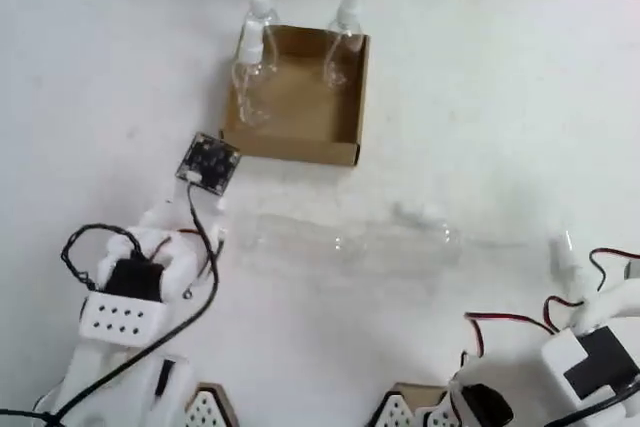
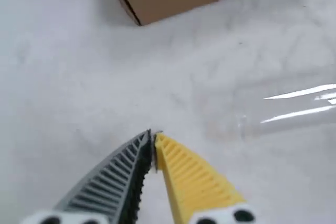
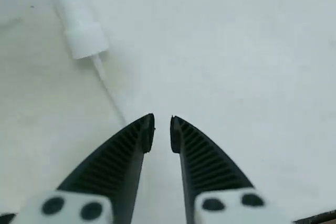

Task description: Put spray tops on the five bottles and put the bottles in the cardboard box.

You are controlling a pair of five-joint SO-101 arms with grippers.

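Your right gripper (image 3: 161,127), jaws only a slit apart, sits near the loose white plastic spray top (image 3: 81,30) lying on the white tabletop (image 3: 252,51): light, stiff, probably slippery, so take its thick collar, not the thin tube, while your left gripper (image 2: 153,137) is closed empty.

1. A brown cardboard box (image 1: 300,112) sits rear-centre on the white table (image 1: 500,97).
2. Three clear plastic spray-topped bottles (image 1: 250,82) stand in it, two left, one right.
3. Uncapped clear plastic bottles (image 1: 300,237) lie before the box.
4. A loose white spray top (image 1: 565,255) lies at the front right.
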